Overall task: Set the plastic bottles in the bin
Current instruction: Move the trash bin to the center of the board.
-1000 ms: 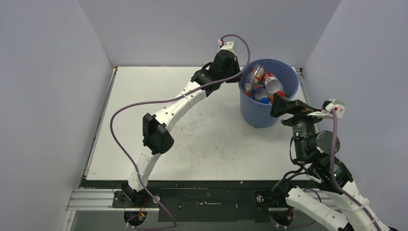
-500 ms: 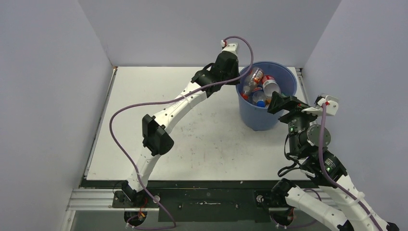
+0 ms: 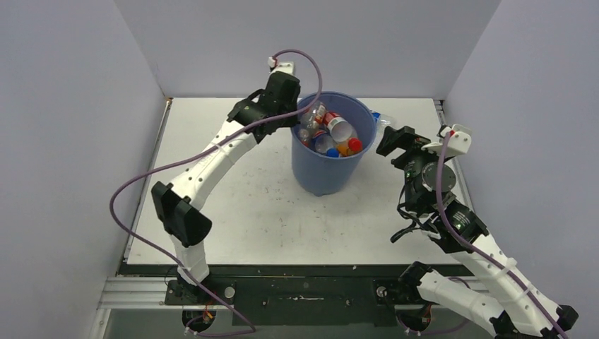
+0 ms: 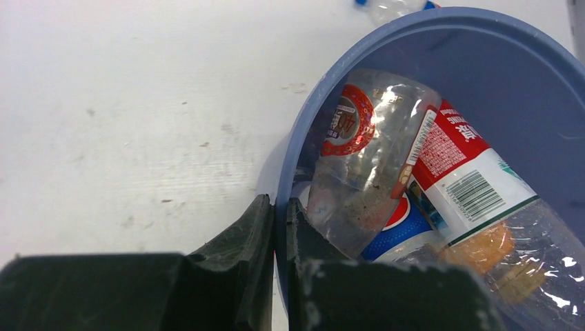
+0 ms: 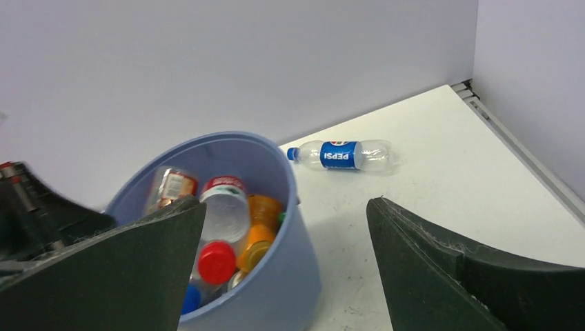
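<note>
Blue round plastic bin (image 3: 321, 169), loaded with plastic bottles (image 3: 332, 131), is pinched at its rim by left gripper (image 4: 279, 207). Right gripper (image 5: 286, 207) gapes wide, empty. Next, probably: reach the clear blue-labelled bottle (image 5: 341, 155) lying on white table (image 5: 428, 186) beyond the bin.

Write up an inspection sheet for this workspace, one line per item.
Surface: white table, scuffed, with dark specks.
Job's things: blue bin upright, with several bottles piled inside; one Pepsi bottle lies on its side on the table beyond the bin.
Clutter: nothing seen.
Pincers: left pincer shut on the bin's rim, one finger inside the wall and one outside; right pincer open and empty, facing the bin and the loose bottle.
Cables: purple cable loops off the left arm; second purple cable runs along the right arm.
Surroundings: plain grey walls on three sides.
</note>
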Tool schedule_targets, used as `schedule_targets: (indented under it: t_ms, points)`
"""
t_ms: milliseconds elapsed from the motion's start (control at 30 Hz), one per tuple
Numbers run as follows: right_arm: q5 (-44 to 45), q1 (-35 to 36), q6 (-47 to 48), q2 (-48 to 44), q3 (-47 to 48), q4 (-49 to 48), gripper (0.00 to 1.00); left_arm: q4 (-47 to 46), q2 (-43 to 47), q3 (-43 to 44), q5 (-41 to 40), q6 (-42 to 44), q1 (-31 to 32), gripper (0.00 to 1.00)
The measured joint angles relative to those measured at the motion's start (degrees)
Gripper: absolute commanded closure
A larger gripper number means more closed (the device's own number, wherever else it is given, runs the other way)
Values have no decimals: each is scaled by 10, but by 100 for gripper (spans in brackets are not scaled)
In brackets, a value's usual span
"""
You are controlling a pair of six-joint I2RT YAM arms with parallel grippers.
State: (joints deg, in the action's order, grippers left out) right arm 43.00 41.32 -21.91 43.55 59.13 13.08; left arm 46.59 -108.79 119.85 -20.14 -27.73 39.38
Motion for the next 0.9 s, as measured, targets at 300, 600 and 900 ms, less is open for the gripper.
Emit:
schedule_targets:
  t_ms: [300, 600, 900]
  points:
    - [-64, -123, -89, 124, -5, -61, 10, -16, 224, -266, -11, 5, -122, 100]
    - [-220, -363, -326, 250, -121, -194, 10, -112, 370, -450, 16, -17, -204, 100]
    - [-293, -400, -451, 558, -85, -320, 10, -206, 420, -532, 28, -31, -209, 100]
